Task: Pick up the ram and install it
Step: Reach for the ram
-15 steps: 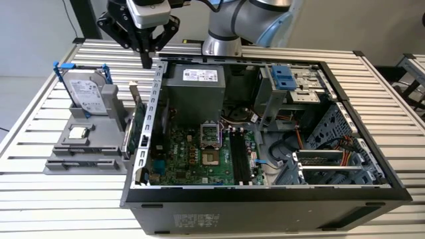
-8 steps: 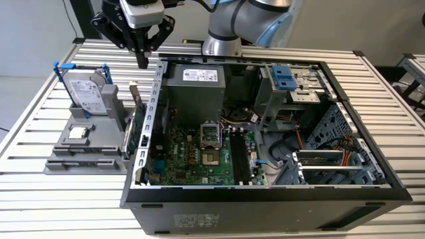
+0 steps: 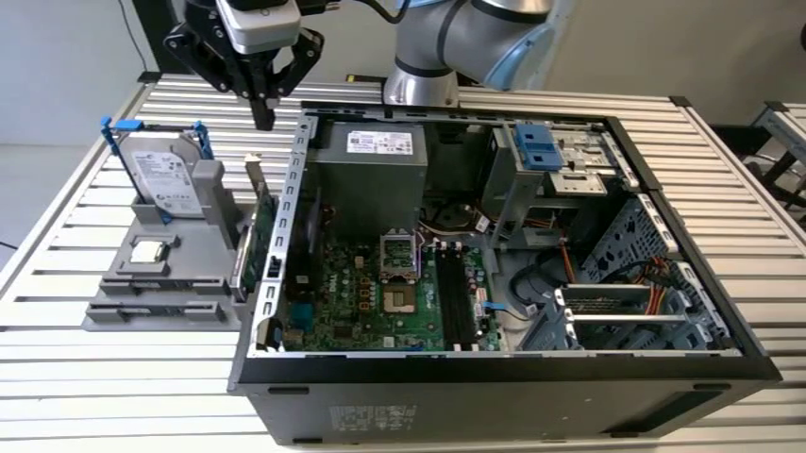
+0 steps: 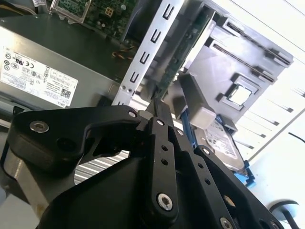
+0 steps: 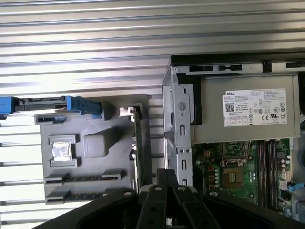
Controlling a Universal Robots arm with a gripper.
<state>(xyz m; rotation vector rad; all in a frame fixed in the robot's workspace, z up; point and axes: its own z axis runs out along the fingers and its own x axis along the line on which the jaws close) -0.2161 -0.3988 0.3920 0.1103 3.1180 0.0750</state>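
- By my reading, your task is at its very start. The ram (image 5: 82,177) is not lifted and no part of the install shows as done, so both the pick-up and the seating are left.
- Your gripper (image 3: 262,118) has its fingers pressed together, narrow, with nothing visible between them.
- In the exterior view it hangs above the far side of the table (image 3: 126,377), over the gap between the grey holder (image 3: 126,316) and the wall of the computer case (image 3: 504,370), well above both.
- The ram looks to be the dark narrow strip standing on edge in a long slot at the holder's end away from the hard drive (image 3: 164,175). Two such slots lie side by side, and I cannot tell for sure which one is filled.
- Its long axis lies level, running from the exterior view's left to its right, crosswise to the tall green card (image 3: 260,236) standing beside it.
- The long black sockets (image 3: 451,297) inside the case also run crosswise to that axis.
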